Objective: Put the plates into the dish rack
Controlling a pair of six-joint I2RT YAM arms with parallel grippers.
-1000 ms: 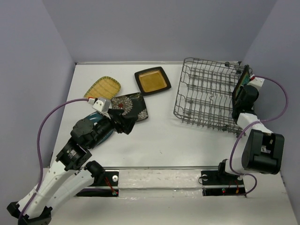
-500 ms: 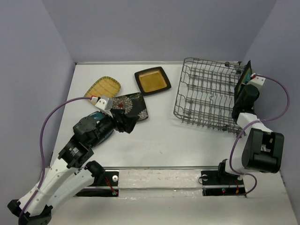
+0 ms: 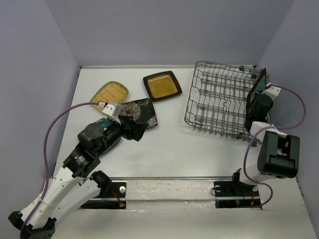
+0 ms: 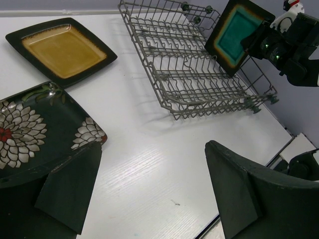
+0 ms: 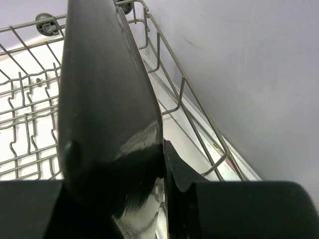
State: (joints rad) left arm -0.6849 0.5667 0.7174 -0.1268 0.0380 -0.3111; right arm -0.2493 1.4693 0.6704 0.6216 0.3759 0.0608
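Observation:
The grey wire dish rack [image 3: 219, 99] stands at the back right, with no plate set among its tines. My right gripper [image 3: 257, 97] is shut on the teal plate with brown rim [image 3: 258, 85] and holds it upright on edge over the rack's right end. In the right wrist view the plate's dark underside [image 5: 104, 99] is clamped by my right gripper [image 5: 162, 164]. My left gripper [image 3: 133, 130] is open and empty, well above the black floral plate [image 3: 142, 112]. The amber plate [image 3: 162, 85] and the yellow-tan gridded plate [image 3: 109, 93] lie flat. The dark teal plate [image 3: 114, 141] is mostly hidden under my left wrist.
The rack's right rim [image 5: 199, 114] runs close to the purple right wall. In the left wrist view the floral plate [image 4: 35, 124], amber plate [image 4: 62, 50], rack [image 4: 194, 74] and held teal plate [image 4: 238, 35] show beyond bare white table [image 4: 149, 164].
My right gripper has barely moved and still holds the teal plate upright over the rack's right end. My left gripper has shifted slightly and stays open.

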